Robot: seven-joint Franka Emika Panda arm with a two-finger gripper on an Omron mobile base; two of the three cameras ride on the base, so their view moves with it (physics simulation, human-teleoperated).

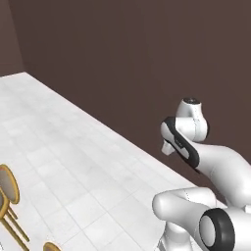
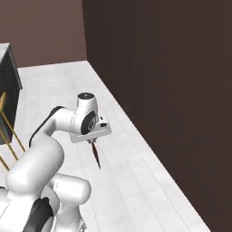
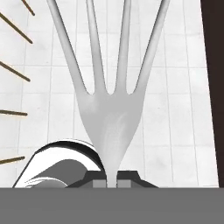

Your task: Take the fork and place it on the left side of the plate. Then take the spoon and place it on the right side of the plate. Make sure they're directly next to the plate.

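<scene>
The gripper point(image 2: 93, 141) was closed on the fork point(image 3: 109, 109), its jaws pinched together around the narrow neck just below the tines. In the hand view the pale silver head of the fork rose straight up from between the two dark finger tips, its four tines fanning out toward the top edge, with the white tiled floor point(image 3: 183, 87) behind it. In the right base view the fork hung from the gripper, pointing down and slightly to the right, in the air above the floor and touching nothing else. The arm point(image 2: 50, 131) was bent out ahead of the base, its hand held level over the tiles, near the dark brown wall point(image 2: 172, 90) but apart from it. Thin brown chair legs point(image 3: 15, 72) crossed the left edge of the hand view, and wooden chairs point(image 1: 9, 196) stood at the lower left corner of the left base view, well apart from the arm.
</scene>
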